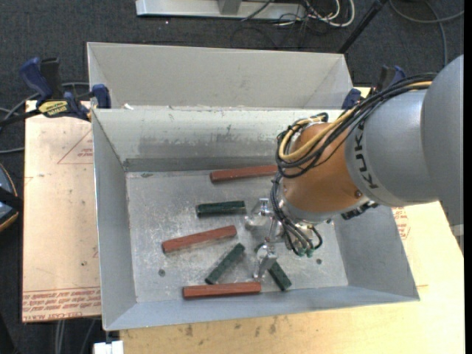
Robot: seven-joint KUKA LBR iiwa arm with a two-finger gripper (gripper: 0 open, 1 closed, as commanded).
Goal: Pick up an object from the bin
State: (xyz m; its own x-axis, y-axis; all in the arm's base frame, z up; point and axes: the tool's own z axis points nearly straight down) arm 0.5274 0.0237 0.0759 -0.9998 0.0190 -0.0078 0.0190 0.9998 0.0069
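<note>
Gripper (pixel 263 243) hanging low in bin (pixel 147 139), right of centre; claw width: you cannot tell; nothing lifted yet. Short dark green block (pixel 279 276) lying by front edge, just beside gripper; longer green block (pixel 225 264) lying near. Judged remaining for you: grasp, lift.

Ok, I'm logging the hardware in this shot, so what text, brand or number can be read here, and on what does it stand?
"KUK": black letters on the grey arm, beside its orange cover; any further letter curves out of sight.
No text can be read on the red sticks, the dark green sticks or the bin.
</note>
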